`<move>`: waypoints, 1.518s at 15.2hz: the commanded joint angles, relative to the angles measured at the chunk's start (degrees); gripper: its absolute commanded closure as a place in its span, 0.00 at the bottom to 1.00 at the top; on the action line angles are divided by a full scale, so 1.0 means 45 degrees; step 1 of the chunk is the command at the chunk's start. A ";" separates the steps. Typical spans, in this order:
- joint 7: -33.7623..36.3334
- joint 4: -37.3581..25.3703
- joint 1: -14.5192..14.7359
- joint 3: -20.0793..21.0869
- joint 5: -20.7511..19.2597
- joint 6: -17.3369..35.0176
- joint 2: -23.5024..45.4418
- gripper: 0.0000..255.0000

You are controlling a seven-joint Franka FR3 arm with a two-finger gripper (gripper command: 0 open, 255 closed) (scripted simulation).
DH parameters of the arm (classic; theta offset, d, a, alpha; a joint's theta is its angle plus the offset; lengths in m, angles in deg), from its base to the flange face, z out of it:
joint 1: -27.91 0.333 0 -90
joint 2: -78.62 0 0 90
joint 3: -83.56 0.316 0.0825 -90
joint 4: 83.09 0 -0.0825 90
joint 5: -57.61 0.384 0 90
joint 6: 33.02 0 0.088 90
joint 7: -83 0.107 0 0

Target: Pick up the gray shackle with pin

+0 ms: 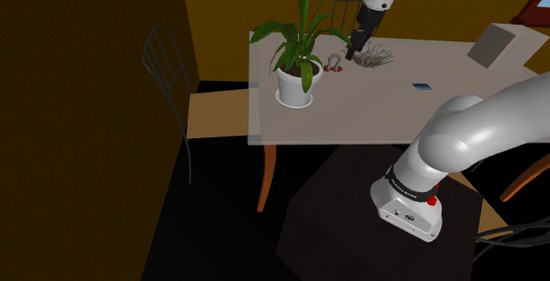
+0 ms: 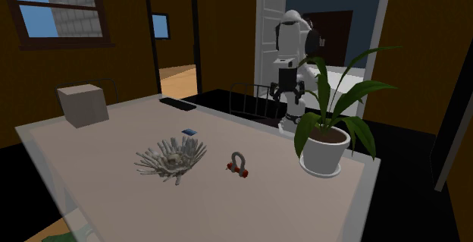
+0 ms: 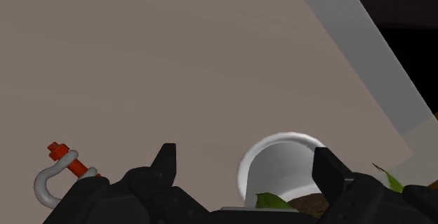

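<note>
Domestic interior, dining-room type. Pale table [image 1: 379,103] with a wire-backed chair [image 1: 216,114] at its side and a potted plant [image 2: 327,138] on top. Ochre walls [image 2: 220,43], framed window [image 2: 64,9], open doorway [image 2: 176,36], white panelled door [image 2: 270,32].

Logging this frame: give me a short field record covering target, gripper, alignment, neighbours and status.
target: grey shackle with red pin, lying on the table
gripper: gripper open, holding nothing, above the table
alignment: shackle sits outside the fingers; the potted plant has its white pot between them in the wrist view
neighbours: potted plant, white spiky ornament
also on table: grey box, small blue card
status: shackle not grasped
</note>
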State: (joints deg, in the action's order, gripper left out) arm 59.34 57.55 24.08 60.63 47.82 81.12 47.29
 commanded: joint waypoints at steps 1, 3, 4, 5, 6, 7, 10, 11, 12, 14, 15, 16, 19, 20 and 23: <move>-0.0787 -0.0258 0.0077 -0.0629 0.0034 0.0635 0.0833 0.00; -0.1603 -0.0575 0.0181 -0.1248 0.0205 0.1197 0.1689 0.00; -0.2034 -0.0761 0.0251 -0.1560 0.0343 0.1466 0.2143 0.00; -0.2481 -0.0965 0.0333 -0.1875 0.0519 0.1724 0.2614 0.00; -0.2950 -0.1187 0.0419 -0.2184 0.0741 0.1971 0.3106 0.00; -0.3443 -0.1428 0.0508 -0.2488 0.1010 0.2203 0.3618 0.00; -0.5078 -0.2265 0.0747 -0.3331 0.2133 0.2785 0.5285 0.00; -0.5676 -0.2585 0.0786 -0.3561 0.2615 0.2928 0.5888 0.00; -0.6294 -0.2927 0.0787 -0.3750 0.3145 0.3040 0.6511 0.00; -0.7550 -0.3679 0.0646 -0.3980 0.4293 0.3160 0.7800 0.00; -0.8161 -0.4089 0.0499 -0.4015 0.4877 0.3168 0.8450 0.00; -0.8741 -0.4520 0.0288 -0.3984 0.5440 0.3146 0.9093 0.00; -1.0216 -0.5933 -0.0608 -0.3610 0.6887 0.2950 1.0921 0.00; -1.0614 -0.6441 -0.0952 -0.3435 0.7278 0.2855 1.1496 0.00; -1.1562 -0.8081 -0.2005 -0.2870 0.8207 0.2508 1.3148 0.00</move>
State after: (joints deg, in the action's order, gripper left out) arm 8.90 24.13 16.77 46.96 83.30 93.35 103.86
